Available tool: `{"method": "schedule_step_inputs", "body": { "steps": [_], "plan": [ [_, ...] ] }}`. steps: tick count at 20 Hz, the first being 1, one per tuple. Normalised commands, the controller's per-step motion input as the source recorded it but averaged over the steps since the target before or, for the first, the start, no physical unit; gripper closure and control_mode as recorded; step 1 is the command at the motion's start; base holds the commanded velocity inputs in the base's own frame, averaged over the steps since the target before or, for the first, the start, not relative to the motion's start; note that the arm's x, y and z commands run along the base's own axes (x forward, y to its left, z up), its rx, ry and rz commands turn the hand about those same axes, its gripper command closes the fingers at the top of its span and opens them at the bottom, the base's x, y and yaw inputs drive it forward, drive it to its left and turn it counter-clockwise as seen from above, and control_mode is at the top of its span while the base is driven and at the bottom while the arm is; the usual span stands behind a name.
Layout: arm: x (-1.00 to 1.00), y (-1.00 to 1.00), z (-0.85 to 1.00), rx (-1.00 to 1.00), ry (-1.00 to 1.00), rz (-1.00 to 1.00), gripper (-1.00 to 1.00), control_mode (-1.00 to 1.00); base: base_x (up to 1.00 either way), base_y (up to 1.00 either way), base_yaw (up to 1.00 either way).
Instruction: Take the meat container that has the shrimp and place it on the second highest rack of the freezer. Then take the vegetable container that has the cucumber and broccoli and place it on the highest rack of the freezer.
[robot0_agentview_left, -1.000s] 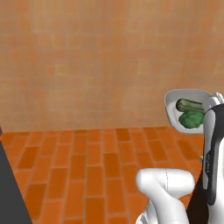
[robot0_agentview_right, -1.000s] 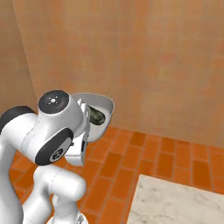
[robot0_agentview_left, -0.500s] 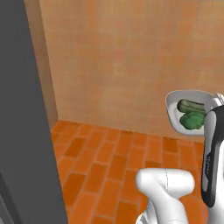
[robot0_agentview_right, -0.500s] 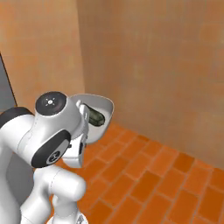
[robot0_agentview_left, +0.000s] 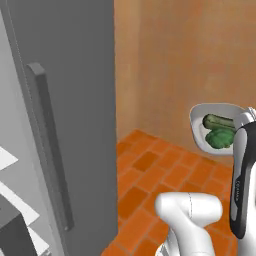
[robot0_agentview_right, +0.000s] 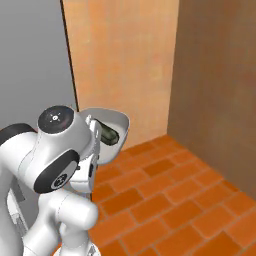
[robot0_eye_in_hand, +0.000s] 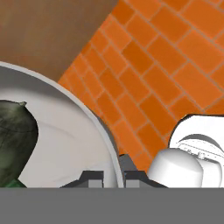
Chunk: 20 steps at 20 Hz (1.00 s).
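The fingers (robot0_eye_in_hand: 118, 168) pinch the rim of the vegetable container (robot0_agentview_left: 200, 131), held aloft with cucumber (robot0_agentview_left: 218, 121) and broccoli (robot0_agentview_left: 220, 138) inside; the freezer (robot0_agentview_left: 75, 100) stands to its left.

Orange brick floor (robot0_agentview_left: 150, 165), apparently bare, white freezer shelves (robot0_agentview_left: 10, 190) partly visible at lower left

Orange brick floor (robot0_agentview_right: 175, 195) below – tan wall (robot0_agentview_left: 200, 55) behind, darker brown wall (robot0_agentview_right: 220, 75) at right.
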Motion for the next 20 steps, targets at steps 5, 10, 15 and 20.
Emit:
{"method": "schedule_step_inputs", "body": {
  "steps": [5, 10, 15, 20],
  "plan": [
    [0.0, 0.0, 0.0, 0.0, 0.0, 0.0, 1.0, 1.0, 0.11, 0.0, 0.69],
    [0.0, 0.0, 0.0, 0.0, 0.0, 0.0, 1.0, 1.0, 0.39, -0.02, 0.69],
    [0.0, 0.0, 0.0, 0.0, 0.0, 0.0, 1.0, 1.0, 0.21, 0.02, 0.68],
    [0.0, 0.0, 0.0, 0.0, 0.0, 0.0, 1.0, 1.0, 0.21, 0.07, 0.66]
  ]
}}
